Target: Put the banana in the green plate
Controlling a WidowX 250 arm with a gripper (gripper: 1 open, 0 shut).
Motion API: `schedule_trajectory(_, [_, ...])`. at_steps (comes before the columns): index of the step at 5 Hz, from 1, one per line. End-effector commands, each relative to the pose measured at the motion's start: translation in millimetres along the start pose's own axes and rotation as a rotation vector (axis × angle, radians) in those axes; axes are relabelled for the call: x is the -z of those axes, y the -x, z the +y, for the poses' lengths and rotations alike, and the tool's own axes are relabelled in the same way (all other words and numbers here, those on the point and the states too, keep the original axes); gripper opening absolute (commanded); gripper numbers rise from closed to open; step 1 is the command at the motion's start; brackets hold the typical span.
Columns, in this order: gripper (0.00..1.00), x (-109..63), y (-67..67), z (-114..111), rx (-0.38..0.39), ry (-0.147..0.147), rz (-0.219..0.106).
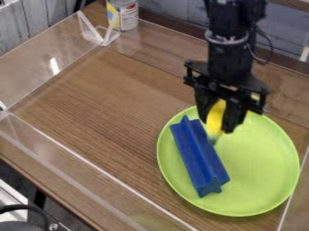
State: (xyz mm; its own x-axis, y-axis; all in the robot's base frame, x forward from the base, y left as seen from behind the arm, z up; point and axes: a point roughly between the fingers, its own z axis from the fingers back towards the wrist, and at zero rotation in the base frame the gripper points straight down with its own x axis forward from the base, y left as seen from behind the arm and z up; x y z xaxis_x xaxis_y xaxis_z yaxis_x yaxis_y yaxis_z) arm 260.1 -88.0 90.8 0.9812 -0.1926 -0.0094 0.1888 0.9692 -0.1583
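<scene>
The gripper (222, 121) is clamped on the banana (215, 120), holding it above the green plate (259, 162) near its twelve o'clock edge. A blue block (198, 158) lies on the plate's nine o'clock side.

blue ridged block (198, 158), wooden table (97, 99), white can (121, 13)

A: The green plate (272, 167) is a plain lime; the block (198, 156) lying on it is solid blue.

B: Above the plate, the banana (216, 120) is yellow between black fingers (197, 95). Around the plate, the bench (90, 104) is brown wood grain.
</scene>
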Motion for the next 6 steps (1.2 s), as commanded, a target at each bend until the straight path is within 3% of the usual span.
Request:
schedule_trajectory(1, [0.0, -2.3, 1.2, -18, 0.033, 0.004, -0.039])
schedule_trajectory(5, [0.0, 64.0, -1.0, -38, 0.088, -0.014, 0.02])
schedule_trajectory(6, [0.0, 61.7, -1.7, -39, 0.09, -0.012, 0.017])
